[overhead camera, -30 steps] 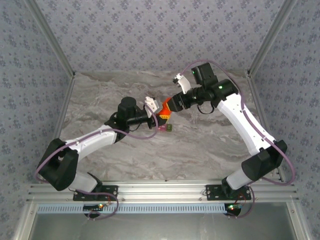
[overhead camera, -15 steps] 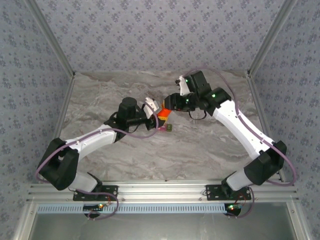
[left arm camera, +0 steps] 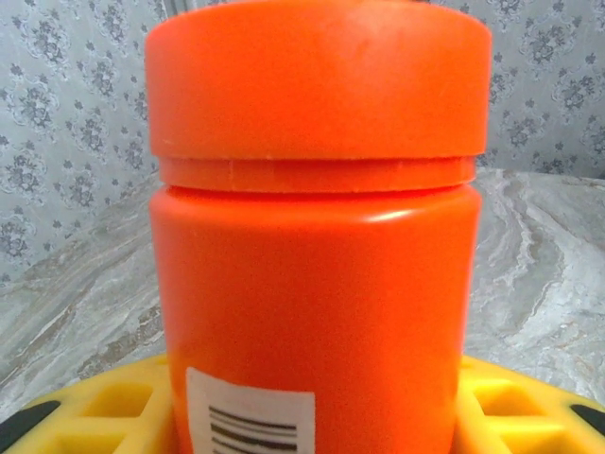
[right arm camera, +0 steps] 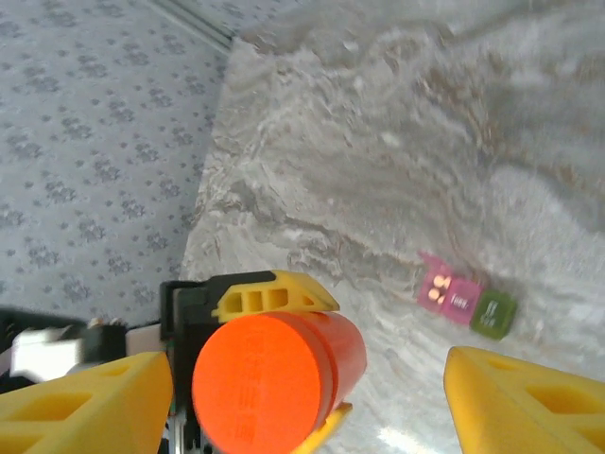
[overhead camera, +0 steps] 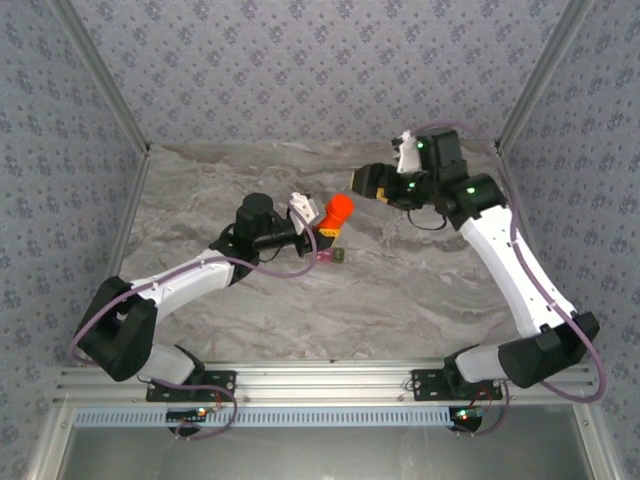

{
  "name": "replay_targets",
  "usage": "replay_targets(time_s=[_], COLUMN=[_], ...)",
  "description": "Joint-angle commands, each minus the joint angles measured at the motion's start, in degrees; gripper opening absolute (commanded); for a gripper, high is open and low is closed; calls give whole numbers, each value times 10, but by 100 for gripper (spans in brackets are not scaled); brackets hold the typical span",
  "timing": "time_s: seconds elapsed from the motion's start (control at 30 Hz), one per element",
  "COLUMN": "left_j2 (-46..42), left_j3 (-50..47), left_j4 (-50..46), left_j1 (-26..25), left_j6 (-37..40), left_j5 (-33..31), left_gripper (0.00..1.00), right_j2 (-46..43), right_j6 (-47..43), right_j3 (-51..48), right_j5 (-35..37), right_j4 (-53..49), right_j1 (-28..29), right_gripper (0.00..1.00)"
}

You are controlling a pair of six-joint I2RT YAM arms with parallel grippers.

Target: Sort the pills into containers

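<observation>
An orange-red bottle point(overhead camera: 337, 210) with its cap point(right arm camera: 265, 383) on is held off the table, my left gripper point(overhead camera: 318, 226) shut on its body. In the left wrist view the bottle point(left arm camera: 317, 236) stands between yellow fingers point(left arm camera: 95, 416). My right gripper point(overhead camera: 366, 183) hangs open a short way right of the cap, touching nothing; its yellow fingertips point(right arm camera: 85, 407) flank the cap from a distance. The containers point(overhead camera: 332, 256) lie on the marble under the bottle: a pink compartment point(right arm camera: 449, 293) with its lid up and two small pale pills point(right arm camera: 437, 289) inside, joined to a green compartment point(right arm camera: 494, 314).
The marble table point(overhead camera: 400, 290) is walled by patterned panels at the back and both sides. An aluminium rail point(overhead camera: 320, 380) with both arm bases runs along the near edge.
My right gripper, which was closed around the bottle's cap, has opened and drawn back to the right. The bottle with its cap stays in the left gripper, which has not moved.
</observation>
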Motion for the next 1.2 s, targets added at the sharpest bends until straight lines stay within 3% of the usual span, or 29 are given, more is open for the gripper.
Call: replay_targets(time_s=[0.0,0.1,0.2,0.53,0.83,0.97,1.17], left_j2=[-15,-15,-14,-12,-11,-10,-4], left_j3=[21,22,25,25,24,23,26], left_j4=[30,29,27,27,30,34,41], left_j1=[0,-1,0,0,-1,-1,-1], left_j6=[7,7,7,4,2,-1,-3], left_j5=[19,20,20,21,22,21,20], left_gripper=[0,0,0,0,0,0,0], right_j2=[16,45,82,118,120,126,109], right_j6=[-170,-303,-351,-361,-343,-284,-33], right_j3=[51,83,113,132,129,134,34], right_j5=[-72,-40,-23,16,-2,7,64], right_j4=[-63,-124,-163,-171,-165,-169,-86], right_j1=[3,37,56,73,70,70,75], right_gripper=[76,76,76,71,57,49,40])
